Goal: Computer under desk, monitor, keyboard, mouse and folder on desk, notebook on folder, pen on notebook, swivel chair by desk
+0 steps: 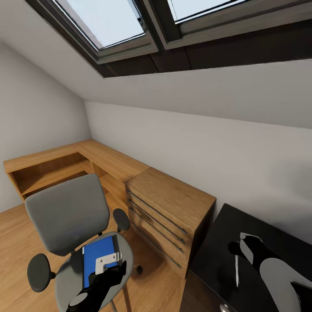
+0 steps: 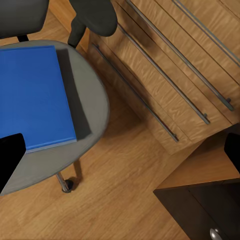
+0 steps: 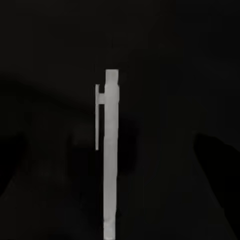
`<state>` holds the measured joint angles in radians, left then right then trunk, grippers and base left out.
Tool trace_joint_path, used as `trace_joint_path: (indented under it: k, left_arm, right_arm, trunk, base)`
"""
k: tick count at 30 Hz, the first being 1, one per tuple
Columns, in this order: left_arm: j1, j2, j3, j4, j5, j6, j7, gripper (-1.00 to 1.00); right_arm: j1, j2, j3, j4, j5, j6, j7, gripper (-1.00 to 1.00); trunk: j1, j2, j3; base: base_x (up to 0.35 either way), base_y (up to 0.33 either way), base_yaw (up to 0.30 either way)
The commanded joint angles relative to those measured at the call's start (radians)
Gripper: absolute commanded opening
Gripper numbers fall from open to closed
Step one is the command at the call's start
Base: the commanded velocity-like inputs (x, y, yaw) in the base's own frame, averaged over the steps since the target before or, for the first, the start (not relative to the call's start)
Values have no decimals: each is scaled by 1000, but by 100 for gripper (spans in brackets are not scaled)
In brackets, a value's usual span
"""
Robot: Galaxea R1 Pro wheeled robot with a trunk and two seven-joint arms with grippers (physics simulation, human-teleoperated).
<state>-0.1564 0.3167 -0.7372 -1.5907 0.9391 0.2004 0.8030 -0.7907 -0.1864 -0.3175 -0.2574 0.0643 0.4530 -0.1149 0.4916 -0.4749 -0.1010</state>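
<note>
Thin white-silver pen [image 3: 111, 160] with a side clip lies flat on the black tabletop [image 1: 216, 255].
Flat blue folder [image 2: 32, 97] rests on the grey swivel chair [image 1: 69, 212]; both claws are open and empty.

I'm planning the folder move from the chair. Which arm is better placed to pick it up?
Left. The left gripper hangs just beside the blue folder on the swivel chair seat. The right gripper is over the desk, beside the pen.
</note>
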Motion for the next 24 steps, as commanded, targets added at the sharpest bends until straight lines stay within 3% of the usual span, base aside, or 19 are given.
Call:
trace_joint_path:
  k: [1,13,17,24]
  left_arm:
    - [-2,1,-2,-2,3,4,7,100]
    - [-2,1,-1,-2,3,4,5,100]
    - [-2,1,-1,-2,3,4,6,100]
    - [-2,1,0,-2,3,4,6,100]
  right_arm:
    - [-1,1,-6,-2,6,5,0,100]
    - [-1,1,-6,-7,7,4,0,100]
    - [-1,2,-8,-44,6,1,4,100]
    - [1,50,-13,-200,4,14,10,100]
  trunk:
    - [1,-2,-2]
    - [-42,75,32]
    - [-42,75,32]
    - [-42,75,32]
  base:
    - [0,0,0]
    - [0,0,0]
    - [0,0,0]
    - [0,0,0]
